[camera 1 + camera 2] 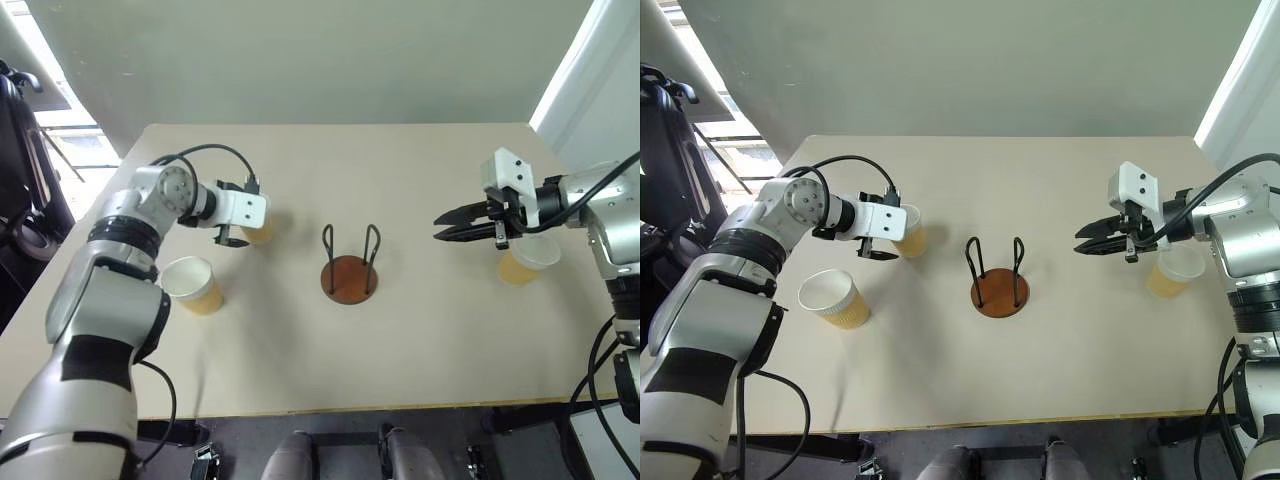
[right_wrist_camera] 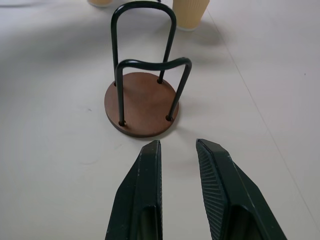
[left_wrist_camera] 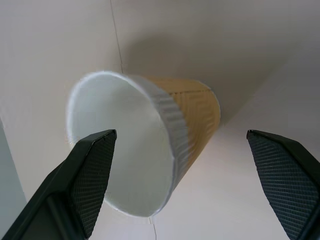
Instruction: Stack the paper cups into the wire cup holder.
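Surface (image 1: pixel 400 350): pale beige top, carrying every item listed below.

Paper cup, near left (image 1: pixel 192 284): upright, tan-orange wall, white inside and rim, standing alone on the near-left part of the surface, close beside the left forearm.

Left pincer (image 1: pixel 883 247): reaching in from the left, angled downward, fingers spread wide apart. The left wrist view showed the two black fingers (image 3: pixel 87 170) flanking a cup; no clear contact with it could be made out, and nothing was clamped.

Paper cup, left of centre (image 1: pixel 911 236): upright, just right of the left pincer and partly hidden by it, to the left of the holder. Ribbed tan wall and white rim were plain in the left wrist view (image 3: pixel 150 145).

Wire cup holder (image 1: pixel 349 275): centre of the surface, round reddish-brown disc base with two upright black wire loops. It held no cup. It stood well apart from all three cups.

Right pincer (image 1: pixel 448 224): raised above the surface right of the holder, pointing left toward it. Its fingers (image 2: pixel 145 195) stood only slightly apart with a narrow gap between them, holding nothing.

Paper cup, right (image 1: pixel 1173 272): upright on the right part of the surface, just near of the right wrist.
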`<state>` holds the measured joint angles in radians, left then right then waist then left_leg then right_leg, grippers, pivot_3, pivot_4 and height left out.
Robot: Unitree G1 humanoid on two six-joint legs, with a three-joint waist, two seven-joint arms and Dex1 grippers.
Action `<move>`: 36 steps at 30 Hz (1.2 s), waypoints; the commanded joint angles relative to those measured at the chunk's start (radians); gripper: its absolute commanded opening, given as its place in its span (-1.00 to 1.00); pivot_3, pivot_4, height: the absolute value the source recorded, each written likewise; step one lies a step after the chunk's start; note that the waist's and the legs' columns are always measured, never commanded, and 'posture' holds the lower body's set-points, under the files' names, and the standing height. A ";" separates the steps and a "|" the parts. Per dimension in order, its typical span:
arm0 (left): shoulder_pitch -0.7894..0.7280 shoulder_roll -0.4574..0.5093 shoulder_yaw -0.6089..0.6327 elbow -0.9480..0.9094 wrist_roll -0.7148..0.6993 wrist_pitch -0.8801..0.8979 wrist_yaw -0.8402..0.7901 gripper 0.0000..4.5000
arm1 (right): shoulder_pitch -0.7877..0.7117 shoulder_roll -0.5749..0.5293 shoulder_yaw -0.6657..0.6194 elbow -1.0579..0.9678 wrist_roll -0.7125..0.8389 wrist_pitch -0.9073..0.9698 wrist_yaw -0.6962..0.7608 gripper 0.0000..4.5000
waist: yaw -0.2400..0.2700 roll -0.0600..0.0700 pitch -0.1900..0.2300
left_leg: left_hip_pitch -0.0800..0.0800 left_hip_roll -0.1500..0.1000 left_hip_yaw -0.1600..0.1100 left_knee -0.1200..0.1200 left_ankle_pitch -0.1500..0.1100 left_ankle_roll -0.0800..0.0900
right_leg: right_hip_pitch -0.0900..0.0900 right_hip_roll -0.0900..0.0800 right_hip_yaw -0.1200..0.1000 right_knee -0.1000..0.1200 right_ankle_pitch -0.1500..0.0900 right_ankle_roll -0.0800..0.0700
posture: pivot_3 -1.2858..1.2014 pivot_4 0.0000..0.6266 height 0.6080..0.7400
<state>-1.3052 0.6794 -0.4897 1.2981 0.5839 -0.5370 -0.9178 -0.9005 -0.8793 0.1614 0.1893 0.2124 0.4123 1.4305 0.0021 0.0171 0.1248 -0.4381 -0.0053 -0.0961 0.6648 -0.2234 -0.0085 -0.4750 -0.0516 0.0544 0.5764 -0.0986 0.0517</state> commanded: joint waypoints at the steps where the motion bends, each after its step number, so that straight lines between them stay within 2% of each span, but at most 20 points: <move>1: -0.001 0.002 -0.024 0.013 0.044 0.023 0.070 0.58 | -0.008 -0.013 -0.044 -0.034 0.018 0.002 -0.013 -0.52 | 0.000 0.000 0.000 | 0.000 0.000 0.000 0.000 0.000 0.000 | 0.000 0.000 0.000 0.000 0.000 0.000 | 0.03 -0.52 1.00; 10: -0.007 -0.003 -0.023 0.024 0.050 0.033 0.091 -0.92 | 0.012 -0.024 -0.055 -0.047 0.024 -0.005 -0.012 -0.52 | 0.002 0.000 0.000 | 0.000 0.000 -0.001 0.001 0.000 0.000 | 0.001 0.000 0.000 0.000 0.000 0.000 | 0.03 -0.52 1.00; 11: -0.011 -0.001 -0.023 0.024 0.049 0.028 0.084 -0.96 | 0.011 -0.020 -0.061 -0.043 0.028 -0.015 -0.009 -0.52 | 0.002 0.000 0.000 | 0.000 0.000 0.000 0.001 0.000 0.000 | 0.001 0.000 0.000 0.000 0.000 0.000 | 0.03 -0.52 1.00; 17: -0.034 0.000 -0.009 0.021 0.030 0.017 0.029 -0.96 | -0.006 -0.003 -0.091 -0.035 0.074 -0.063 0.021 -0.52 | 0.002 0.000 0.000 | 0.000 0.000 -0.001 0.001 0.000 0.000 | 0.001 -0.001 0.000 0.000 0.000 0.000 | 0.03 -0.52 1.00; 26: -0.081 -0.007 0.046 0.023 -0.038 0.020 -0.145 -0.96 | -0.051 0.016 -0.139 -0.106 0.201 -0.036 0.063 -0.52 | 0.002 0.000 0.000 | 0.000 0.000 -0.001 0.001 0.000 0.000 | 0.002 0.004 0.000 -0.001 0.000 0.000 | 0.03 -0.52 1.00; 36: -0.137 -0.025 0.123 0.012 -0.133 0.042 -0.363 -0.96 | -0.026 0.002 -0.125 -0.157 0.228 0.003 0.074 -0.52 | 0.002 0.000 0.000 | 0.000 0.002 -0.003 0.003 0.000 0.000 | 0.002 0.003 0.002 0.000 0.000 0.000 | 0.03 -0.52 1.00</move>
<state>-1.3889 0.6486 -0.3948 1.3296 0.4733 -0.4979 -1.2629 -0.9140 -0.8631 0.0579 0.0653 0.4223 0.4145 1.4955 0.0044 0.0169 0.1247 -0.4387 -0.0039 -0.0977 0.6673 -0.2231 -0.0083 -0.4729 -0.0449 0.0552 0.5763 -0.0984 0.0513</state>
